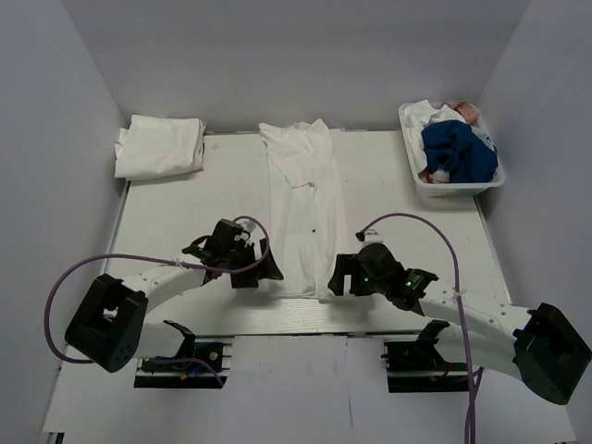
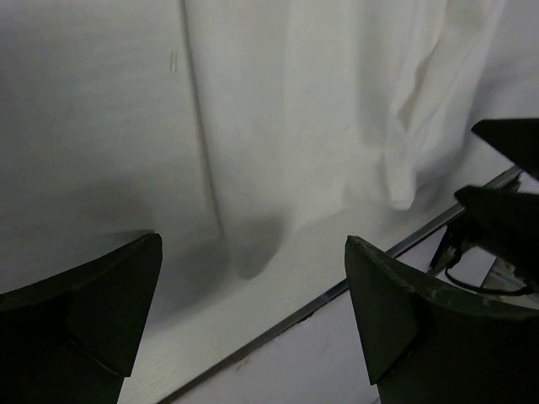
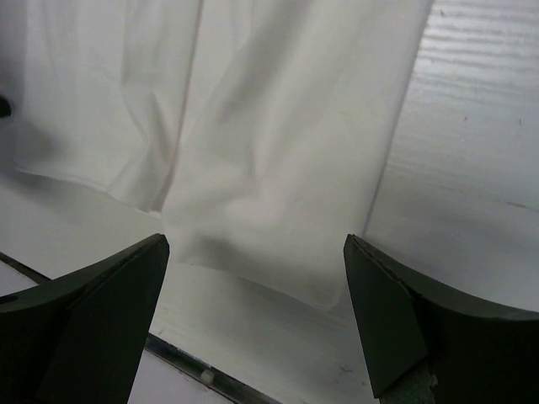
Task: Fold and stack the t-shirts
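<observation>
T-shirt (image 1: 305,208) flanked at near end | left pincer (image 1: 263,269) spread | right pincer (image 1: 339,277) spread

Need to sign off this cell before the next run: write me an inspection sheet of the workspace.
Surface: white table, a few tiny dark specks.
Job's things: long shirt lies folded into a narrow strip down the middle, from the far edge to the near edge; folded shirt sits at the far left corner.
Clutter: bin at the far right, holding a blue cloth and pale cloths.
Grippers: left gripper open, empty, at the strip's near left corner; right gripper open, empty, at its near right corner.
Cables: purple cables loop off both arms.
Surroundings: plain white walls on three sides; nothing else seen.
</observation>
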{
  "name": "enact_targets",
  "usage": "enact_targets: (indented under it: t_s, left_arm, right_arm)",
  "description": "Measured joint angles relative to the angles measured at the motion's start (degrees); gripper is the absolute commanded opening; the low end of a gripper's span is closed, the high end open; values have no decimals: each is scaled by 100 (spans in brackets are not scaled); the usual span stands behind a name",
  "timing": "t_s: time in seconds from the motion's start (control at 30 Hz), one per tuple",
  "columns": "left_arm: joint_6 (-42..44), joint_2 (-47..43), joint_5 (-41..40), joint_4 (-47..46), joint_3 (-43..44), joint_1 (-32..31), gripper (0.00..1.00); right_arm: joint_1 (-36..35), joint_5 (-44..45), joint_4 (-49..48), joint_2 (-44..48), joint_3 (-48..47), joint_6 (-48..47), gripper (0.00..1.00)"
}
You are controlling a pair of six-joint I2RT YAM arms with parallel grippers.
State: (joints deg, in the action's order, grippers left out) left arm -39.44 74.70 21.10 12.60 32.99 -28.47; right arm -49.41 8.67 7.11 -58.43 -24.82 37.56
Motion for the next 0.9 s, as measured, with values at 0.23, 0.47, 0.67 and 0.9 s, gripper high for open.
enact_targets:
  t_s: [0.23,0.47,0.67,0.9]
  left_arm:
    - [-168,-398,109,240,-411,-284,90]
    - [-201,188,249,33,-398,-426,49]
    - [-122,466,216,63,-271,-573,3]
    - [-17,516,98,179,-186,-632,0]
  right_arm:
    - [256,-297,131,92,365,245,90]
    - [463,-407,-50,133,472,413,82]
    - [592,-549,-63,-35,481,444,49]
    - [678,-761,42,-59,501,450,43]
